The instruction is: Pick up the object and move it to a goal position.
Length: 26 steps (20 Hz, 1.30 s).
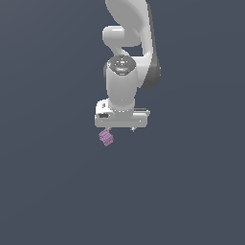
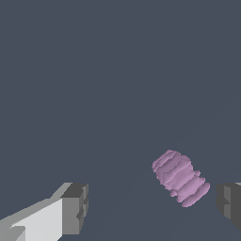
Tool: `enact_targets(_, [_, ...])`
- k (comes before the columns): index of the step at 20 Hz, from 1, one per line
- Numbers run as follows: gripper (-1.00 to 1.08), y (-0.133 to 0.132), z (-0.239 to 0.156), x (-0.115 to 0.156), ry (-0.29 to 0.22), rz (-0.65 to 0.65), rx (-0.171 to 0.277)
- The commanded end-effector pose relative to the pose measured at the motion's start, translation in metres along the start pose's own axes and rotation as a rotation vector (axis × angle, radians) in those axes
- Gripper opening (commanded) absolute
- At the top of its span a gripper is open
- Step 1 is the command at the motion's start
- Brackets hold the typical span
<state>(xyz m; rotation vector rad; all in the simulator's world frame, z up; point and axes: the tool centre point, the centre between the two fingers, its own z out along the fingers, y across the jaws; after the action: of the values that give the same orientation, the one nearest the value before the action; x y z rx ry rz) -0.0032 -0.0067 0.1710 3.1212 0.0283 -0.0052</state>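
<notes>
A white robot arm (image 1: 125, 57) reaches down from the top of the exterior view over a plain, dark slate-blue tabletop (image 1: 48, 182). The surface runs unbroken to every edge of both views, leaving open room on all sides of the arm.

At the exterior view's left end of the gripper (image 1: 119, 129), a small pale purple block (image 1: 106, 138) sits just under the white hand, below the finger on that side. It is tilted, with one corner turned downward. Whether it touches the finger or the tabletop cannot be told from this view.

In the wrist view the jaws stand wide apart: one grey-tipped finger (image 2: 74, 208) is well clear of the block (image 2: 180, 178), and the other finger (image 2: 229, 204) sits just beside it at the frame's edge with a narrow strip of tabletop showing between them. The gripper (image 2: 151, 207) holds nothing. The block lies off centre in the gap, far nearer one finger than the other. Its ridged, lumpy sides band across it, and its long axis runs at a slant across the line between the fingers, one end angled toward the nearer finger.
</notes>
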Motion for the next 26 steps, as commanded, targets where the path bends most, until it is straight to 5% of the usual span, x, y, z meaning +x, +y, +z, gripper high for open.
enact_targets(1, [1.00, 0.000, 0.000, 0.000, 0.000, 0.000, 0.000])
enact_targets(26, [1.00, 0.014, -0.001, -0.003, 0.011, -0.127, -0.020])
